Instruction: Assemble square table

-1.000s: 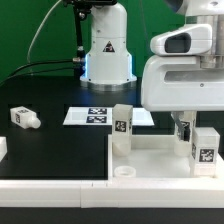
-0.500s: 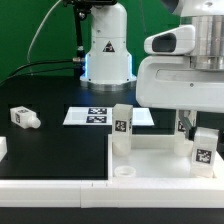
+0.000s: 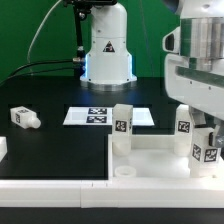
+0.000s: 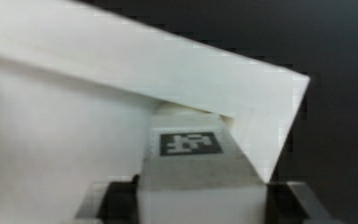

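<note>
— So, where is the square table point(image 3: 160, 150) at this moment?

— Its white top lies flat on the black table surface, toward the exterior view's right, rim up. One leg point(image 3: 122, 125) stands upright at its far corner on the exterior view's left, and an open round socket point(image 3: 124, 172) shows at the near corner on that side.

— And the other legs?

— Two tagged legs stand on the exterior view's right: one point(image 3: 184, 122) further back, one point(image 3: 206, 150) nearer and close under the arm. A fourth leg point(image 3: 24, 117) lies on its side well apart, on the exterior view's left.

— What is the gripper point(image 4: 197, 200) doing?

— In the wrist view its two dark fingers point(image 4: 115, 198) sit tight against either side of a tagged white leg point(image 4: 197, 160), so it is clamped on that leg.

— Anything else around?

— The marker board point(image 3: 100, 116) lies flat behind the top, and the robot's white base point(image 3: 107, 45) stands behind that.
</note>
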Action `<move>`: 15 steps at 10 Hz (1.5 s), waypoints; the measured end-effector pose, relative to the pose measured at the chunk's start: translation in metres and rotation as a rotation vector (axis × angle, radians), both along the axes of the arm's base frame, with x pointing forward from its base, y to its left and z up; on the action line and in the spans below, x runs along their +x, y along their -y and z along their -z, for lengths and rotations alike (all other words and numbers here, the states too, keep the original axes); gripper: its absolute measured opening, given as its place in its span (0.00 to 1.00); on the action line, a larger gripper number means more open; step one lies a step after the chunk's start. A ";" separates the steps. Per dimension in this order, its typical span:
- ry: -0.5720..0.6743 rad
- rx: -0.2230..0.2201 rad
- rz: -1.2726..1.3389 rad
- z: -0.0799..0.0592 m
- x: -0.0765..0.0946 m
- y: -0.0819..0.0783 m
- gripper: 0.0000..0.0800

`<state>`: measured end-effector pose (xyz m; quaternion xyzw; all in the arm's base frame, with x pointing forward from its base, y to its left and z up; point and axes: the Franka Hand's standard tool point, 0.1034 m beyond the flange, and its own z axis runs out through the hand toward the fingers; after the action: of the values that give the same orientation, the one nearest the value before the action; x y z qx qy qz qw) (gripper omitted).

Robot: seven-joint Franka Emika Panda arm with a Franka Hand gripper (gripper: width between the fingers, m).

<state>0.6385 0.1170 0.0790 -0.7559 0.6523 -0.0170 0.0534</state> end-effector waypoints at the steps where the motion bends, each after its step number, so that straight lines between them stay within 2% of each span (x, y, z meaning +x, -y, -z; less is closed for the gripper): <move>1: -0.001 0.010 0.028 0.000 0.000 0.001 0.36; 3: -0.008 0.028 0.166 0.000 0.000 0.000 0.36; 6: -0.006 0.025 0.140 0.000 0.000 -0.001 0.36; 7: 0.018 0.005 -0.047 -0.001 0.001 0.003 0.59; 8: 0.043 -0.017 -0.242 -0.004 0.002 0.004 0.73; 9: 0.055 -0.031 -0.384 -0.005 0.003 0.003 0.73; 10: 0.054 -0.036 -0.412 -0.004 0.003 0.004 0.80; 12: 0.062 -0.054 -0.559 -0.004 0.003 0.004 0.81; 14: 0.079 -0.125 -0.994 -0.004 0.003 0.003 0.81; 15: 0.086 -0.131 -1.114 -0.004 0.003 0.001 0.81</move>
<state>0.6411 0.1160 0.0828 -0.9865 0.1493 -0.0576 0.0336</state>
